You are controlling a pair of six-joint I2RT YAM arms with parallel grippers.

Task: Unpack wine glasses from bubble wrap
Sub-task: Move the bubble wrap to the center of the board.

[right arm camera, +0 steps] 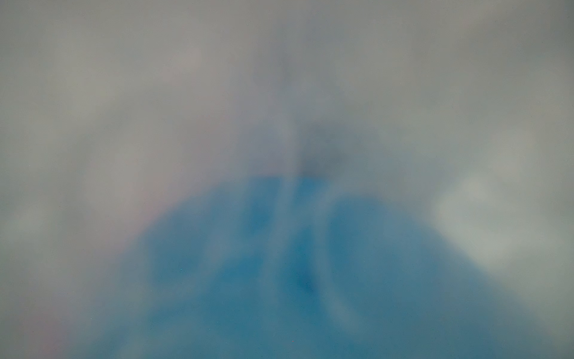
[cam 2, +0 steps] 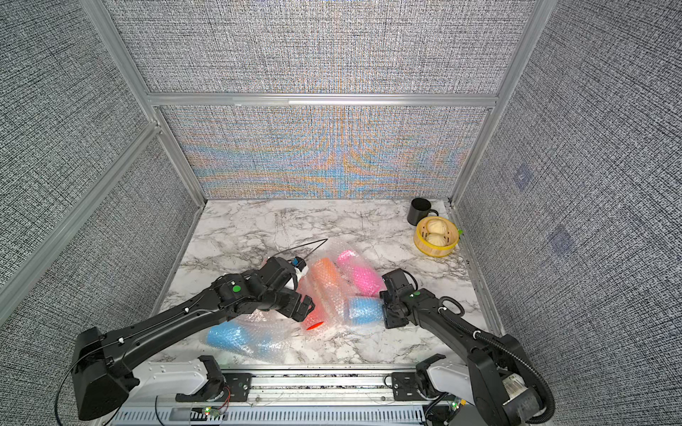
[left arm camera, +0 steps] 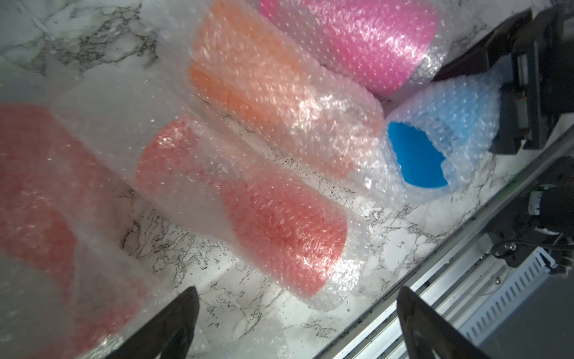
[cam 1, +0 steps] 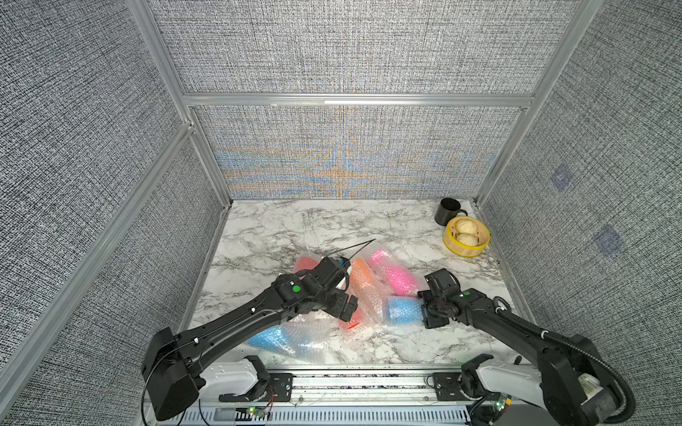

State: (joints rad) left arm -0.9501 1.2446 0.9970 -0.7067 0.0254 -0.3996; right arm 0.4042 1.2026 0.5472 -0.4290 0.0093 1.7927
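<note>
You'll find a black mug (cam 1: 448, 211) (cam 2: 420, 211) upright in the far right corner of the marbled tabletop (cam 1: 280, 225); just in front of it, touching or nearly so, sits a round bamboo steamer basket (cam 1: 465, 251) (cam 2: 435, 251), lid off, with two pale buns (cam 1: 465, 225) side by side inside; near the table's middle two thin black strands stick out from the left arm's wrist, meeting at their far tips; grey woven panels (cam 1: 347, 55) in aluminium frames wall you in on three sides.

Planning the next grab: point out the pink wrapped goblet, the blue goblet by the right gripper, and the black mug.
pink goblet (cam 1: 395, 274): in a top view, wrapped middle.
blue goblet (cam 1: 404, 310): in a top view, wrapped bowl.
black mug (cam 1: 445, 217): in a top view, outer wall.
</note>
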